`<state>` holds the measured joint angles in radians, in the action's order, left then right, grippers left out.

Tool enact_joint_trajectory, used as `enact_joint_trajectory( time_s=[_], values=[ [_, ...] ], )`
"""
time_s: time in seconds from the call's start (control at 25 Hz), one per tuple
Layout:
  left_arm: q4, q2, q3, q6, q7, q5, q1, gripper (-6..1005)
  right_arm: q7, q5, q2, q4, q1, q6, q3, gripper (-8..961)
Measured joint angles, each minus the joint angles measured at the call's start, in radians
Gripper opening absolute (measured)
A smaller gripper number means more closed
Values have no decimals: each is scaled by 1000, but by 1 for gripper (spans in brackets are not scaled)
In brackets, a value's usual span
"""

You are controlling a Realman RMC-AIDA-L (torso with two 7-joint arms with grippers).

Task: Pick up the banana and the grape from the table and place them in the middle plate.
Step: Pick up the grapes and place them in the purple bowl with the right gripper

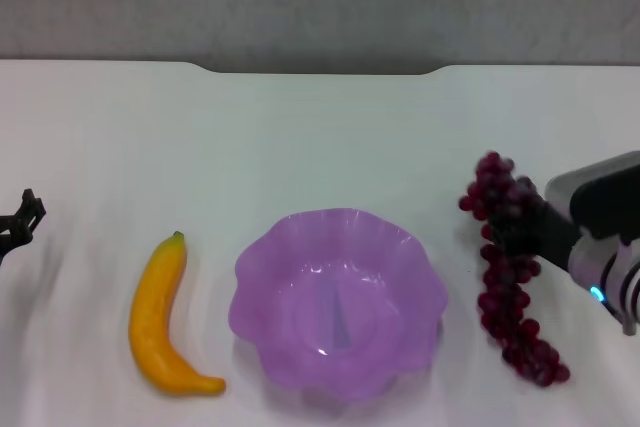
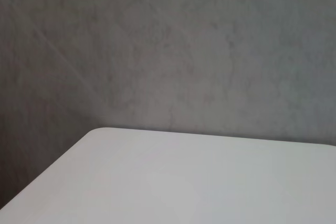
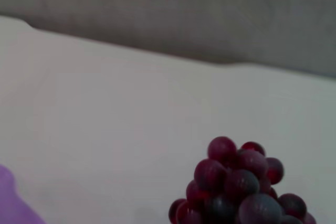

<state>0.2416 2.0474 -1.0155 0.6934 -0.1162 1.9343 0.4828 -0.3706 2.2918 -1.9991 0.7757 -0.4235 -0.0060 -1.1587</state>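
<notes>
The banana [image 1: 160, 317] lies on the white table [image 1: 320, 137], left of the middle plate [image 1: 260, 257], which holds nothing. The grape bunch [image 1: 510, 317] is being lifted right of the plate, running from far to near. My right gripper [image 1: 512, 230] comes in from the right and holds the upper part of the bunch. The right wrist view shows the far end of the grape bunch [image 3: 236, 187] close up and a corner of the plate [image 3: 10, 208]. My left gripper [image 1: 20, 217] is at the far left edge, away from the banana.
A grey wall stands behind the table's far edge [image 1: 320, 69], which has a shallow notch. The left wrist view shows only a rounded table corner [image 2: 100, 132] and the wall.
</notes>
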Motion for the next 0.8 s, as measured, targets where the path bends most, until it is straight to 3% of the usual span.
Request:
enact_joint_trajectory(
  time_s=[0.4, 0.8],
  values=[
    [-3, -1, 0, 0, 0, 0, -4, 898, -48, 17, 3, 71, 88, -352, 240, 426],
    [-4, -1, 0, 0, -5, 0, -8, 898, -59, 262, 3, 342, 254, -517, 290, 422]
  ],
)
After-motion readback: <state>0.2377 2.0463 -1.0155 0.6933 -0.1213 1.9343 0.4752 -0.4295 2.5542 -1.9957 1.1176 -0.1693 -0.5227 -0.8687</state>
